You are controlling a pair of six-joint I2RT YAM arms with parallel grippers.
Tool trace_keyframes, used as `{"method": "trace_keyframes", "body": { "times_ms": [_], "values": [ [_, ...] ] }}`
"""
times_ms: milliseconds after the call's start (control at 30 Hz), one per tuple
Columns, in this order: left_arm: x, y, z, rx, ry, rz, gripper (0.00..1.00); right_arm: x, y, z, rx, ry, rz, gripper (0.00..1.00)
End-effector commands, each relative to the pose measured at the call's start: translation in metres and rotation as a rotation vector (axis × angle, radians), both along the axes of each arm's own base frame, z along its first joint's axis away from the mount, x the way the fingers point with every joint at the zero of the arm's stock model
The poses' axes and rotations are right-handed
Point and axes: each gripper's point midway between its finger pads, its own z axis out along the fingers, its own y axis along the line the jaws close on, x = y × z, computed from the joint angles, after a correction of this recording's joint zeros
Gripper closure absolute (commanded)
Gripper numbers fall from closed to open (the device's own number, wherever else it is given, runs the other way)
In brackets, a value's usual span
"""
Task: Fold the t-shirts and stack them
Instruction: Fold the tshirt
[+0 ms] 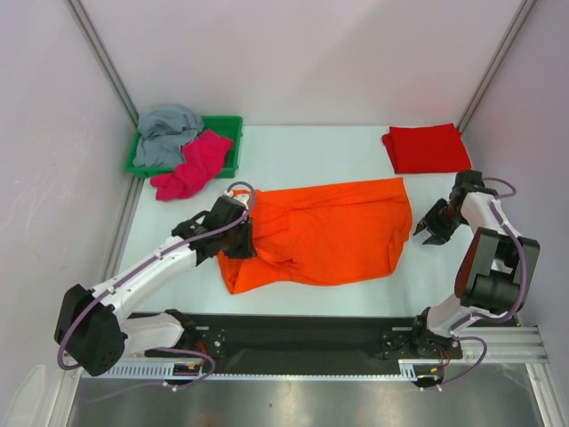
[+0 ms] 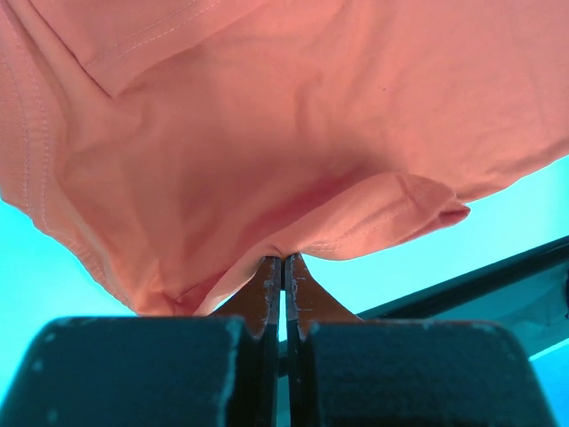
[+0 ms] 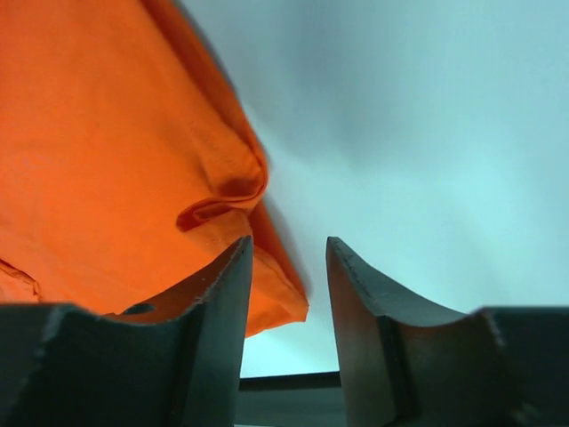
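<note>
An orange t-shirt (image 1: pixel 324 233) lies crumpled across the middle of the table. My left gripper (image 1: pixel 244 228) is shut on a fold at its left edge, and the cloth (image 2: pixel 293 133) hangs over the closed fingertips (image 2: pixel 283 260) in the left wrist view. My right gripper (image 1: pixel 432 229) hovers just right of the shirt, open and holding nothing. In the right wrist view (image 3: pixel 289 245) the shirt's corner (image 3: pixel 107 160) lies beyond the left finger. A folded red t-shirt (image 1: pixel 427 148) rests at the back right. A grey t-shirt (image 1: pixel 167 133) and a magenta t-shirt (image 1: pixel 191 166) are heaped at the back left.
A green tray (image 1: pixel 228 130) at the back left holds the grey shirt, and the magenta one spills over its front edge. White walls close in on both sides. A black rail (image 1: pixel 302 331) runs along the near edge between the arm bases.
</note>
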Motion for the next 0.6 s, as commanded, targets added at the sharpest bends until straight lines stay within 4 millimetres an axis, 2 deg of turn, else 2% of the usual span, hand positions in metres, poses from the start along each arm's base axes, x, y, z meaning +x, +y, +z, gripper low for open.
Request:
{"method": "trace_keyframes", "body": {
  "times_ms": [0,67,100,200,433,567],
  "values": [
    [0.008,-0.008,0.009,-0.049,-0.014,0.012,1.00,-0.006,0.004,0.001,0.066,-0.032,0.019,0.57],
    [0.009,-0.010,0.008,-0.050,-0.008,0.014,1.00,0.003,0.012,-0.003,0.111,-0.075,0.045,0.59],
    [0.010,-0.011,0.009,-0.052,-0.006,0.012,1.00,0.004,0.025,-0.003,0.182,-0.099,0.077,0.58],
    [0.011,-0.012,0.010,-0.052,-0.001,0.012,1.00,0.008,0.035,-0.014,0.249,-0.100,0.091,0.53],
    [0.010,-0.011,0.009,-0.042,0.009,0.016,1.00,0.012,0.042,-0.029,0.286,-0.123,0.098,0.53],
    [0.011,-0.010,0.010,-0.040,0.008,0.019,1.00,0.013,0.042,-0.031,0.288,-0.119,0.092,0.61]
  ]
}}
